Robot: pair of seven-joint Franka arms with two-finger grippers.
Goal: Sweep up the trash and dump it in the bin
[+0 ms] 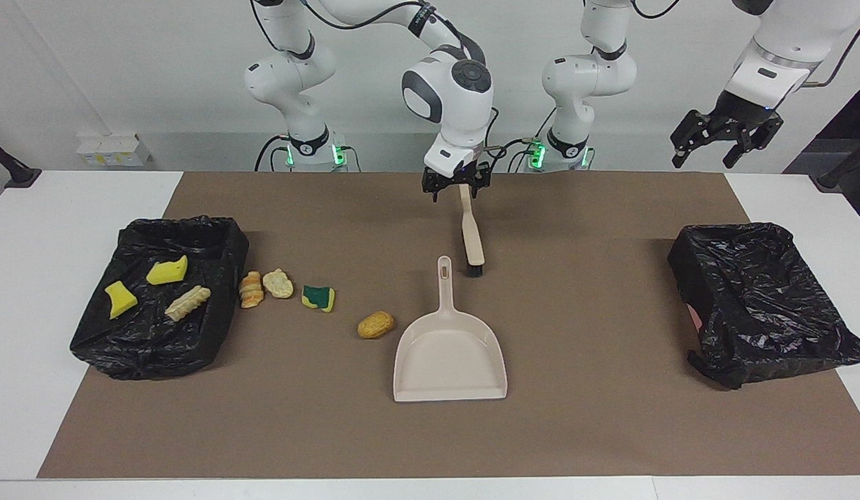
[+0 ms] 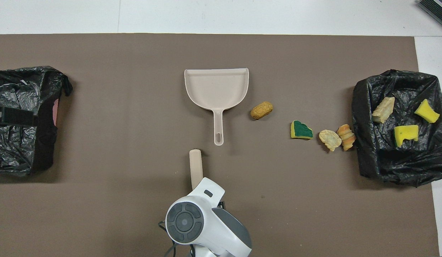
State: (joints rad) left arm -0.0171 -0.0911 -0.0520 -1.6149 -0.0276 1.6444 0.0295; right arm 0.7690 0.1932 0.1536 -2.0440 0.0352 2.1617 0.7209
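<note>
The right gripper (image 1: 457, 186) is coming down over the handle end of the beige brush (image 1: 472, 236), its fingers spread above the handle. The left gripper (image 1: 724, 135) moves, raised and spread over the left arm's end of the table. Four pieces of trash (image 1: 375, 324) lie on the mat between the dustpan (image 1: 449, 351) and the bin (image 1: 214, 236) at the right arm's end; three lie in that bin.

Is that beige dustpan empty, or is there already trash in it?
Empty. The dustpan shows only its bare beige floor in both views; the nearest scrap, a golden-brown lump, lies beside it.
</note>
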